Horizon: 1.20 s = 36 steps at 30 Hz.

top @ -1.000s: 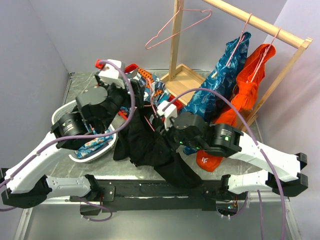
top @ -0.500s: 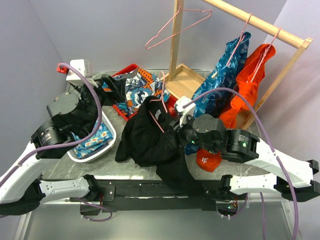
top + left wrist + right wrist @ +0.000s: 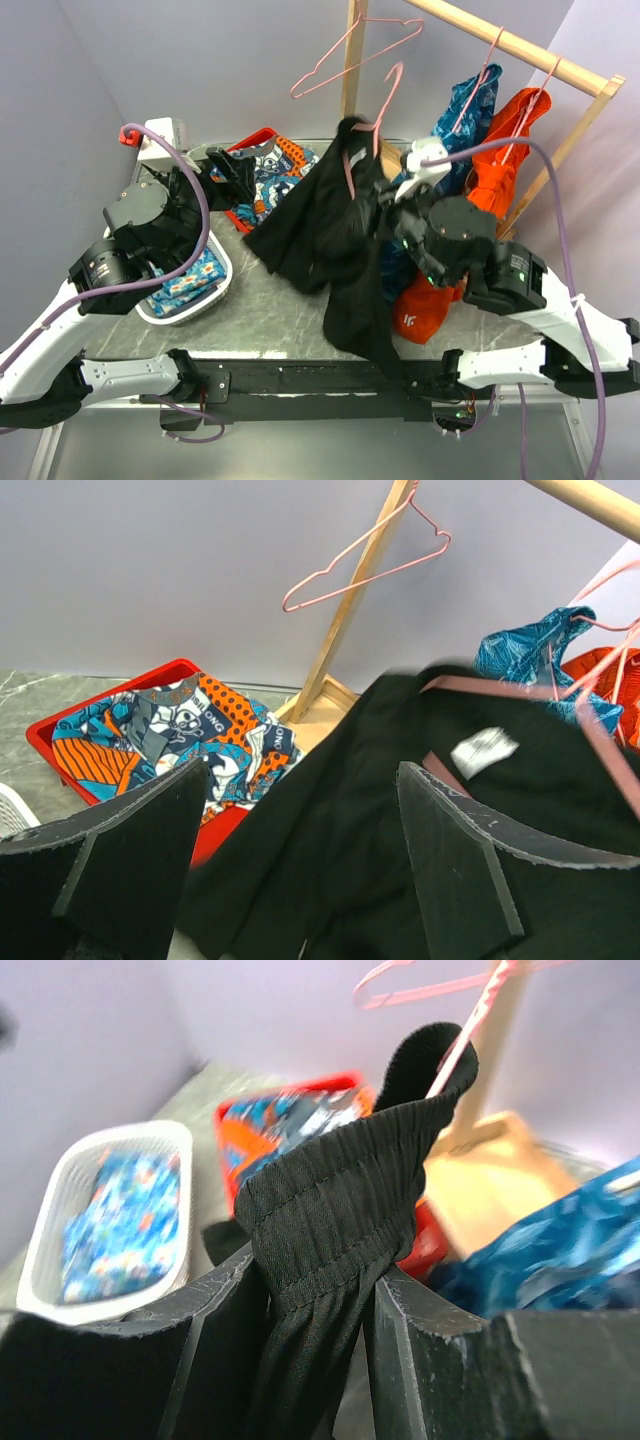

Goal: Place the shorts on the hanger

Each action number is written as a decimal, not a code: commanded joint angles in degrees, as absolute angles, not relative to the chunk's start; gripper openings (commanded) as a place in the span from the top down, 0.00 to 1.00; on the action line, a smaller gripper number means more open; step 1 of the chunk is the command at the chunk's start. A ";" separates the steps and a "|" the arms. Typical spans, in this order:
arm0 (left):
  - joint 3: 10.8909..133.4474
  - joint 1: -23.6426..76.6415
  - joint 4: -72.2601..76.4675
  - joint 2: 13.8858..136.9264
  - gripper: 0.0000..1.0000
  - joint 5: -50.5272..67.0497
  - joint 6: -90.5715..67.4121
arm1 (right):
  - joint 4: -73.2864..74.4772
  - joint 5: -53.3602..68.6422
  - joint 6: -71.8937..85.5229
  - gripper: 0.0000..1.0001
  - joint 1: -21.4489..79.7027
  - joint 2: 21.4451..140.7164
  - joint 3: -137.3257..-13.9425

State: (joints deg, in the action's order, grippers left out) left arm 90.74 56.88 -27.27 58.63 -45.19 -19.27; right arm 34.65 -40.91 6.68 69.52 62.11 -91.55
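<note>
The black shorts (image 3: 320,225) hang in the air over the table's middle, draped on a pink hanger (image 3: 385,95) whose hook points up. My right gripper (image 3: 378,190) is shut on the elastic waistband (image 3: 340,1200), and the pink wire (image 3: 455,1045) rises just behind it. In the left wrist view the shorts (image 3: 400,830) show a white label (image 3: 483,748), with the hanger's wire (image 3: 500,687) running across them. My left gripper (image 3: 232,168) is open and empty, to the left of the shorts. Its fingers (image 3: 460,870) frame the cloth without touching it.
A wooden rail (image 3: 520,45) carries a blue patterned garment (image 3: 450,130), an orange garment (image 3: 500,160) and an empty pink hanger (image 3: 340,60). A red tray (image 3: 262,135) with patterned clothes sits at the back. A white basket (image 3: 215,285) stands at the left.
My right gripper has lifted the shorts and hanger off the table, up and right toward the rail. My left arm has pulled back to the left, away from the shorts.
</note>
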 commanded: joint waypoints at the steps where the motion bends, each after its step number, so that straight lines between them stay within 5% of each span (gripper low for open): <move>1: 92.11 57.13 -26.46 58.10 0.19 -46.23 -20.30 | 26.37 -54.91 0.53 1.00 69.43 67.05 -98.95; 13: 93.60 57.13 -27.60 58.54 0.20 -45.35 -20.04 | 3.63 -74.70 -23.71 1.00 68.29 81.56 -106.26; 21: 92.02 57.13 -27.25 57.66 0.19 -46.14 -19.78 | -9.21 -75.67 -34.45 1.00 63.91 88.24 -107.93; 36: 92.02 57.13 -26.37 58.01 0.19 -46.76 -18.54 | -11.07 -67.17 -36.56 1.00 54.14 96.59 -114.70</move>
